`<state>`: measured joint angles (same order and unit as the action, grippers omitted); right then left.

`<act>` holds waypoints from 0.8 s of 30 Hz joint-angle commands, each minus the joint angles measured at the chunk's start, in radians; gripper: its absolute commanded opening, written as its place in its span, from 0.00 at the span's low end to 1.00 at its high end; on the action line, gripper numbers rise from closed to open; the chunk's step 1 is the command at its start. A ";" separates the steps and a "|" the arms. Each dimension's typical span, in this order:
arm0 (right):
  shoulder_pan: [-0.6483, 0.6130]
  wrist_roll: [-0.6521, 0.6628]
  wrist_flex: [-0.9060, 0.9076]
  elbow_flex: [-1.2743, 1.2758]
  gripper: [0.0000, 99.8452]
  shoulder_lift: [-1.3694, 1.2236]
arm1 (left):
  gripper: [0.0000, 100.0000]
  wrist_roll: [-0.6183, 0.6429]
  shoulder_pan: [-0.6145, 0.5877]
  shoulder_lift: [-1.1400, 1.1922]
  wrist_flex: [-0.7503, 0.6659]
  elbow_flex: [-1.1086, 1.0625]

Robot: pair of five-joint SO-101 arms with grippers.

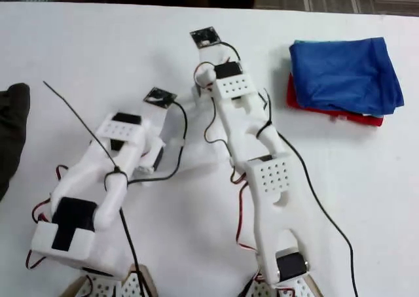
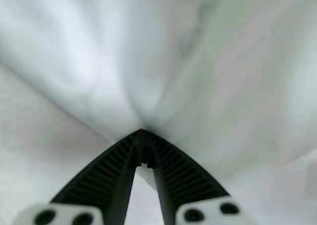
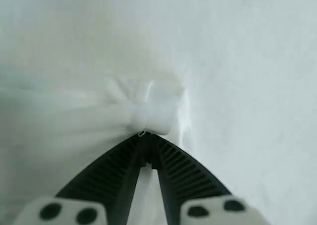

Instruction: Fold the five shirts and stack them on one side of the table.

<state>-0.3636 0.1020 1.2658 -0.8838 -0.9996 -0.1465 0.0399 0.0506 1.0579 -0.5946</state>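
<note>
Jaws pinch white shirt (image 3: 146,117), cloth bunched, puckered

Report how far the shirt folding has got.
Done: a blue shirt lies folded on a red shirt, stacked at the right of the high view. In hand: the white shirt, with the left pincer and right pincer both shut on bunches of it. Left: finishing that fold, plus the dark shirt lying apart from the stack at the opposite edge.

The left end effector (image 2: 142,150) is closed on a fold of the white shirt (image 2: 198,76), which bunches at its tips.
</note>
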 commanded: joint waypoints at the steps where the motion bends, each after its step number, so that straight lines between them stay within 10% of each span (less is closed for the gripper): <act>1: 0.039 0.032 -0.030 -0.023 0.02 0.008 | 0.02 0.003 0.005 -0.023 0.008 0.008; 14: 0.114 0.032 0.251 -0.316 0.03 0.087 | 0.02 -0.006 -0.057 -0.287 0.212 0.182; 24: -0.041 0.023 0.460 -0.388 0.33 0.079 | 0.02 -0.132 -0.400 -0.391 0.203 0.148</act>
<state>-0.3529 0.1266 1.7093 -1.2597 -1.0042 -0.2647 -0.2670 -0.2961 1.2589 -0.4503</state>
